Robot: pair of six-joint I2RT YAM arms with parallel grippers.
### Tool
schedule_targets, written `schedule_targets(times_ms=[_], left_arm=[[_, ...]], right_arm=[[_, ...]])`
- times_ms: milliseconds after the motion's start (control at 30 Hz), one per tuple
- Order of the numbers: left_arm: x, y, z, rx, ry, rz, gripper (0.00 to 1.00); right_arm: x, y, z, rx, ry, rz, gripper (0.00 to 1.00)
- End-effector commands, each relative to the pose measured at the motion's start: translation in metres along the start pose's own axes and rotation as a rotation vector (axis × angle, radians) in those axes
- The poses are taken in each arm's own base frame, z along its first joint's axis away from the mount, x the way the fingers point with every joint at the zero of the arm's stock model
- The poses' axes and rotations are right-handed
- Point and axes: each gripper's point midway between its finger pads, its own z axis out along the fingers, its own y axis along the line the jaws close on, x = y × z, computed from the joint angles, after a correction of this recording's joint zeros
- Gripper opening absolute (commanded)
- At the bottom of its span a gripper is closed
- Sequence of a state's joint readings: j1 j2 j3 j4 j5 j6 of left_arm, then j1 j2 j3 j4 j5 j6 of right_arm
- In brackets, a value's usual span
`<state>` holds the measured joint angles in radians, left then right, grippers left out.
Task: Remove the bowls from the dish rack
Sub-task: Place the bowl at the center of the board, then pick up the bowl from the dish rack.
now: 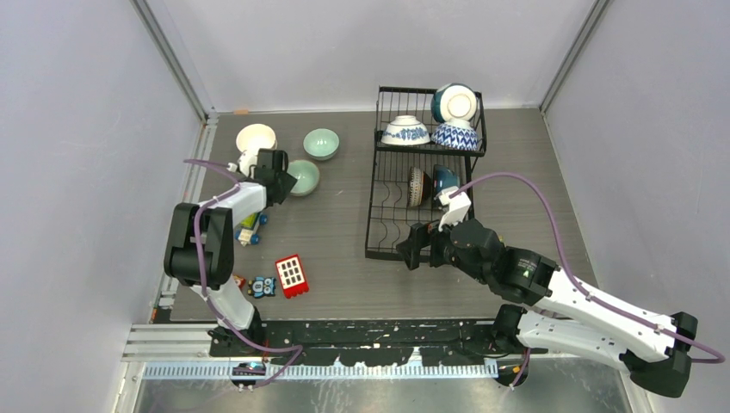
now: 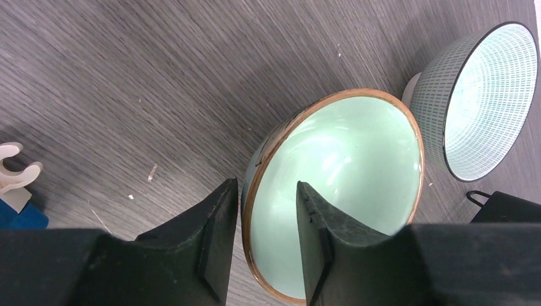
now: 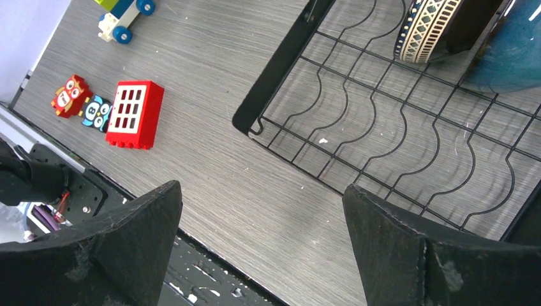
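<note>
**Five bowls in the rack, three out on the table**

Black wire dish rack point(image 1: 392, 219) at the far right of a grey wood-grain table point(image 1: 344, 241). In its raised upper basket, three bowls: a white bowl with blue pattern point(image 1: 405, 131) and a blue zigzag bowl point(image 1: 454, 136), both rim down, and behind them a teal-and-cream bowl point(image 1: 454, 102) tipped on its side. On the lower tier, standing on edge in the slots, a brown patterned bowl point(image 1: 418, 186) just beside a dark teal bowl point(image 1: 445, 179).

At the far left of the table, three more bowls, mouths up: a cream bowl point(image 1: 256, 138), a pale green bowl point(image 1: 321, 143) and, nearer, a green bowl with a brown rim point(image 2: 338, 185).

Left gripper point(image 2: 266, 191) straddling that brown rim, one finger inside and one outside, narrowly parted, with a gap showing between inner finger and rim. Right gripper point(image 3: 260, 191) spread wide, holding nothing, above the rack's near-left corner.

Near the left arm, a red block point(image 1: 291, 275) and smaller colourful toy blocks.
</note>
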<state>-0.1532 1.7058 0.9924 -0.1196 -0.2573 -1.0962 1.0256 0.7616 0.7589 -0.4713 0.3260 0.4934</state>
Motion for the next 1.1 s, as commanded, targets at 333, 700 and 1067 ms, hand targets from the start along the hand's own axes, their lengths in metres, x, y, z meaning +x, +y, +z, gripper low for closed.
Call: schedule_targets(times_ms=[333, 700, 1067], left_arm=[[-0.031, -0.021, -0.059, 0.143, -0.064, 0.005, 0.68], [-0.007, -0.023, -0.173, 0.253, -0.128, 0.382, 0.79], [0.047, 0.026, -0.201, 0.309, -0.044, 0.64, 0.99]], right_arm=[[-0.044, 0.01, -0.006, 0.001, -0.106, -0.017, 1.0], [-0.045, 0.012, 0.01, 0.031, -0.107, 0.002, 1.0], [-0.051, -0.009, 0.028, 0.203, -0.185, 0.166, 1.0]])
